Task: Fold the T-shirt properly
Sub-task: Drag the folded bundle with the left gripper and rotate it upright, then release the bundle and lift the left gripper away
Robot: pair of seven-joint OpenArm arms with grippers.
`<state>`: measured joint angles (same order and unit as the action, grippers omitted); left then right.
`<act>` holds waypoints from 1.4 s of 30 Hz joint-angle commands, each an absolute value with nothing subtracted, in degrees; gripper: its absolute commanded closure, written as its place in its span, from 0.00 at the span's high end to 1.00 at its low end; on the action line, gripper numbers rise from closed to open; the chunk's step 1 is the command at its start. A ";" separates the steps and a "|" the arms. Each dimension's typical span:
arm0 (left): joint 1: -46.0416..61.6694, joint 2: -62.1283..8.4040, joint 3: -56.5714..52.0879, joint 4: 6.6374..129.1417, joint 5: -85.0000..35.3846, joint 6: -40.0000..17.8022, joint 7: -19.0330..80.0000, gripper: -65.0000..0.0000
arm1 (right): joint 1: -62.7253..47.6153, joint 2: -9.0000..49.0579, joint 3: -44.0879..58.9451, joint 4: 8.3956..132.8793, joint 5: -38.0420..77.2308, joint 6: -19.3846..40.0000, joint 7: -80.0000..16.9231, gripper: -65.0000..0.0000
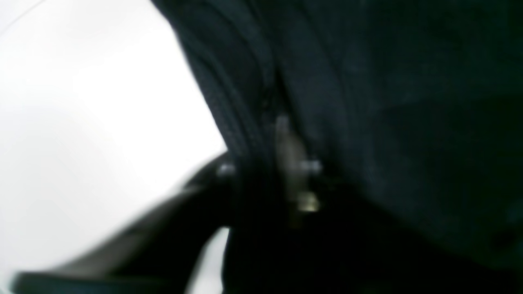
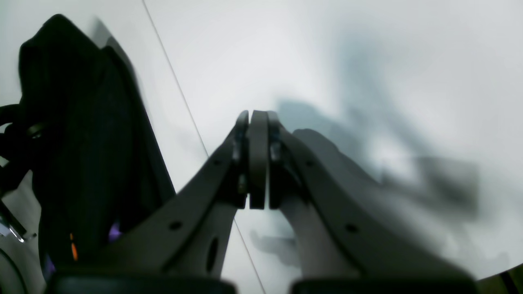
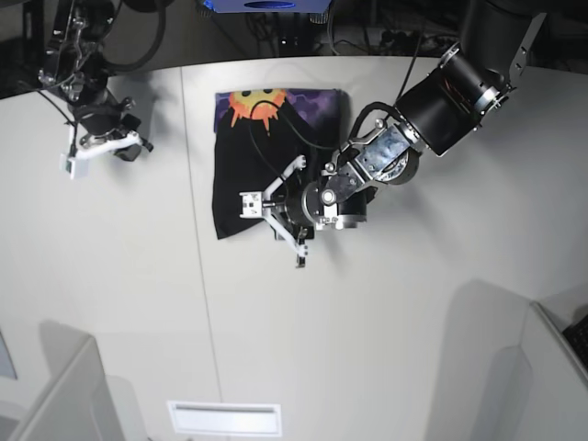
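The black T-shirt [image 3: 262, 170] lies folded into a narrow rectangle on the white table, its orange sun print on purple [image 3: 257, 103] showing at the far end. My left gripper [image 3: 273, 225] sits at the shirt's near right corner, jaws slightly open. In the blurred left wrist view, black cloth [image 1: 367, 122] fills most of the frame and lies between the left gripper's [image 1: 267, 163] fingers. My right gripper [image 3: 78, 158] hangs off to the left, away from the shirt. Its fingertips [image 2: 258, 122] are pressed together on nothing, and the T-shirt [image 2: 81, 143] shows dark at that view's left.
The white table [image 3: 386, 349] has a thin seam [image 3: 202, 276] running front to back just left of the shirt. Grey partition corners [image 3: 55, 395] stand at the near edge. Cables and dark equipment [image 3: 367, 37] sit behind the table's far edge.
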<state>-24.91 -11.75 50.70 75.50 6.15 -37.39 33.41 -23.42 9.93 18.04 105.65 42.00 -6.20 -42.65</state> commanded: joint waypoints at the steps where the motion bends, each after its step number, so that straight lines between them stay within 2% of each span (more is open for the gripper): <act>1: -25.98 -11.91 50.68 75.56 6.37 -38.55 34.95 0.46 | -23.25 10.59 18.33 106.68 42.51 -6.02 -41.71 0.00; 4: -27.38 -11.91 50.51 75.56 6.37 -38.55 34.95 0.72 | -23.25 10.59 18.33 106.59 42.51 -5.93 -41.80 0.00; 6: -28.35 -11.82 50.24 75.56 6.37 -38.55 34.95 0.83 | -23.25 10.59 18.33 106.59 42.51 -5.85 -42.07 0.00; 8: -29.23 -11.74 49.98 75.65 6.02 -38.37 34.95 0.89 | -23.08 10.59 18.33 106.59 42.51 -5.85 -43.65 0.00; 15: -32.57 -11.65 48.75 76.88 5.58 -38.29 34.95 0.89 | -22.73 10.68 18.33 106.68 42.42 -5.58 -44.18 0.00; 26: -26.95 -10.68 25.01 95.69 5.58 -38.46 34.95 0.89 | -23.69 13.05 18.24 112.13 42.24 -5.49 -44.09 0.00; 27: -25.71 -10.77 23.16 98.33 5.58 -38.46 34.95 0.87 | -24.13 13.76 18.24 113.36 42.24 -5.49 -44.09 0.00; 29: -22.90 -10.86 20.18 103.43 5.58 -38.46 34.95 0.76 | -24.48 15.08 18.33 114.95 42.24 -5.49 -44.09 0.00; 31: -18.95 -11.12 16.84 108.88 5.58 -38.55 34.95 0.49 | -25.98 16.84 18.42 115.38 42.24 -5.49 -44.09 0.00; 34: -12.44 -14.46 11.82 113.89 5.58 -38.55 34.77 0.00 | -28.26 18.86 18.77 115.65 42.24 -5.49 -43.56 0.00; 39: -3.12 -18.07 3.82 114.33 4.26 -38.55 33.36 0.00 | -35.30 22.81 18.33 115.65 42.24 -4.00 -33.71 0.00; 42: 3.12 -20.97 -2.07 114.15 -1.89 -38.55 26.07 0.00 | -39.43 23.43 18.95 115.65 42.07 -0.40 -29.93 0.00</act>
